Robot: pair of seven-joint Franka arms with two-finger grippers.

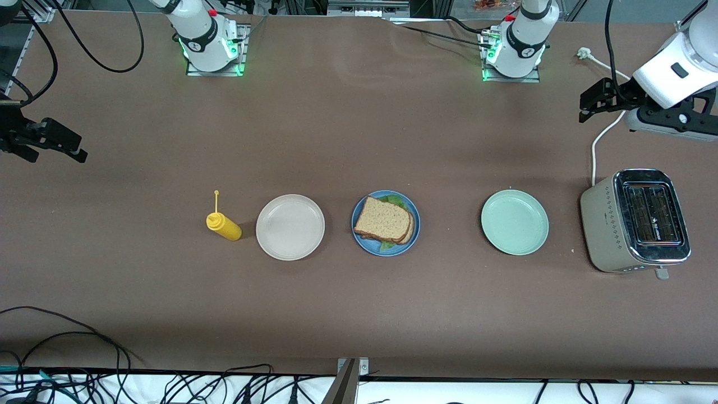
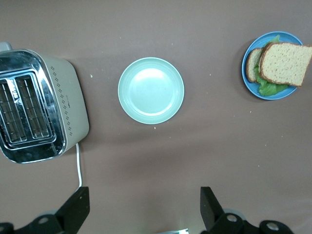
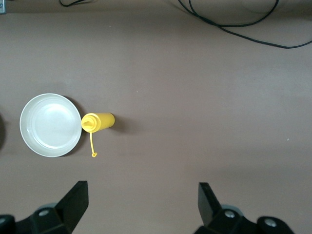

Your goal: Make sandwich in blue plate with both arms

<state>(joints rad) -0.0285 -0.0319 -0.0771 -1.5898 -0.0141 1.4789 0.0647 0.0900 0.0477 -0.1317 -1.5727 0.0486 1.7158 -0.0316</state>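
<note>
From where I was driving, the sandwich (image 1: pixel 385 220) sat finished in the blue plate (image 1: pixel 362 238) mid-tabletop — top slice slid a bit off the lower one, lettuce (image 1: pixel 392 198) poking out at the edges, so I judged the job basically done. The beige plate (image 1: pixel 290 226), mint plate (image 1: pixel 514 221) and yellow bottle (image 1: pixel 223 225) lined up beside it in one row, with the toaster (image 1: pixel 634 221) at the left arm's end. Both arms were parked wide to keep the row clear: left gripper (image 2: pixel 144 209) up over the toaster's cord, right gripper (image 3: pixel 141 207) over bare brown tabletop (image 1: pixel 359 314) — jaws released, nothing held. Cables trailed along the edges.
</note>
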